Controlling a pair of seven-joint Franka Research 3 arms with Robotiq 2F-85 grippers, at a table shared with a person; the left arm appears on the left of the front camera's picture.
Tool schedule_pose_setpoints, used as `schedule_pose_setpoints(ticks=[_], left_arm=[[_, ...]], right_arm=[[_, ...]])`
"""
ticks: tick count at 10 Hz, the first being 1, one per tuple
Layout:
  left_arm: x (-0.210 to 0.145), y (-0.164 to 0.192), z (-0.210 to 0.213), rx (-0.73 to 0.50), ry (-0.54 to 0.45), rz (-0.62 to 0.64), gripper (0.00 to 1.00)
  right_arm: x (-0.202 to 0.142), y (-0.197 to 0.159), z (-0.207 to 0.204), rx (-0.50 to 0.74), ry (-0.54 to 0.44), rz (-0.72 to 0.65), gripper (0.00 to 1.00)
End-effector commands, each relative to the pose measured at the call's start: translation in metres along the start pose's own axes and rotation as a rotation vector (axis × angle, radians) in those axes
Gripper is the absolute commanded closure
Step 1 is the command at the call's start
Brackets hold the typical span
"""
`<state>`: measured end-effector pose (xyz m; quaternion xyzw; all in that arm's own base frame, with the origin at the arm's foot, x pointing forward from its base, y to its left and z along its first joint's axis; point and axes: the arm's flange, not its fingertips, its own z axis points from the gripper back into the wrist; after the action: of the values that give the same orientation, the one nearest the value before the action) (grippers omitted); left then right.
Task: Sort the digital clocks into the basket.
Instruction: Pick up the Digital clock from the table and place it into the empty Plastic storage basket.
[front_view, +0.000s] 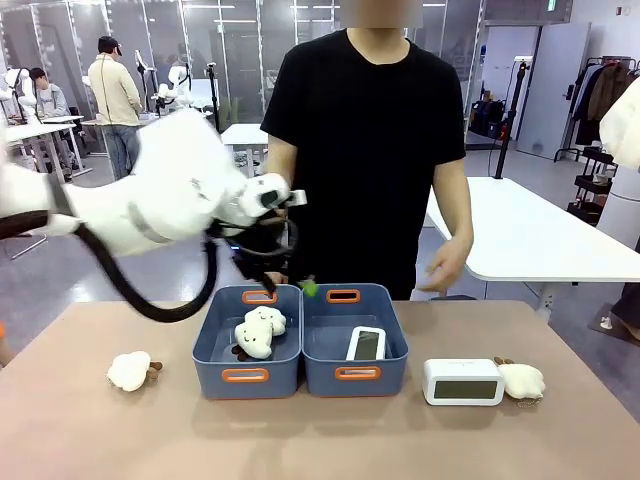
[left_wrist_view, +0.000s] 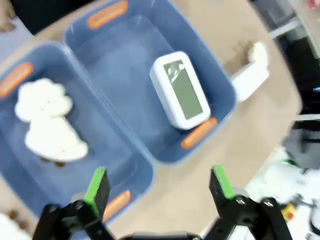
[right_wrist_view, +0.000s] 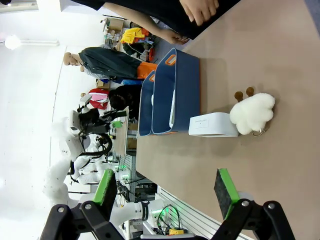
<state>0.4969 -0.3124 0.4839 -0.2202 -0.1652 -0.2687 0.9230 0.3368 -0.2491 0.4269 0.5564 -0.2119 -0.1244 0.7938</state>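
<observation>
We judge the job half done. The slimmer clock already lies inside the right-hand basket, leaning screen up against its front wall. The second clock stands on the table at three o'clock of that basket, near it but apart, so it has yet to go in.

The left gripper hangs over the two baskets near their twelve o'clock edge. Its fingers are spread wide with nothing between them. The right gripper hovers high over the table with its fingers spread just as wide, also empty. The second clock sits just right of the middle in its own view.

Our count:
- Two digital clocks, one in the basket and one out.
- Two blue-grey baskets touching side by side. The left-hand basket holds two plush toys.
- Four plush toys in all. Besides that pair, one plush lies at nine o'clock of the baskets, and another plush lies just beside the second clock at its three o'clock.
- One person at the far side, with a hand hanging loose above the table edge
</observation>
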Motion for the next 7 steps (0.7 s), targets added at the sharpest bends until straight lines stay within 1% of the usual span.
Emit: schedule_pose_setpoints(ticks=[1, 2, 3, 4, 5, 6, 7], left_arm=[[-0.069, 0.070, 0.070, -0.185, -0.006, 0.116, 0.00], [-0.103, 0.105, 0.103, -0.300, 0.002, 0.193, 0.00], [-0.147, 0.140, 0.129, -0.382, -0.048, 0.202, 0.00], [-0.188, 0.165, 0.148, -0.441, -0.090, 0.224, 0.00], [-0.227, 0.194, 0.173, -0.475, -0.145, 0.267, 0.00], [-0.265, 0.220, 0.201, -0.480, -0.233, 0.334, 0.00], [-0.304, 0.248, 0.216, -0.495, -0.307, 0.365, 0.00]], right_arm=[[0.000, 0.002, 0.000, 0.005, 0.001, 0.010, 0.00], [0.000, 0.002, 0.000, 0.005, 0.001, 0.010, 0.00], [0.000, 0.002, 0.000, 0.005, 0.001, 0.010, 0.00], [0.000, 0.002, 0.000, 0.005, 0.001, 0.010, 0.00], [0.000, 0.002, 0.000, 0.005, 0.001, 0.010, 0.00], [0.000, 0.002, 0.000, 0.005, 0.001, 0.010, 0.00], [0.000, 0.002, 0.000, 0.005, 0.001, 0.010, 0.00]])
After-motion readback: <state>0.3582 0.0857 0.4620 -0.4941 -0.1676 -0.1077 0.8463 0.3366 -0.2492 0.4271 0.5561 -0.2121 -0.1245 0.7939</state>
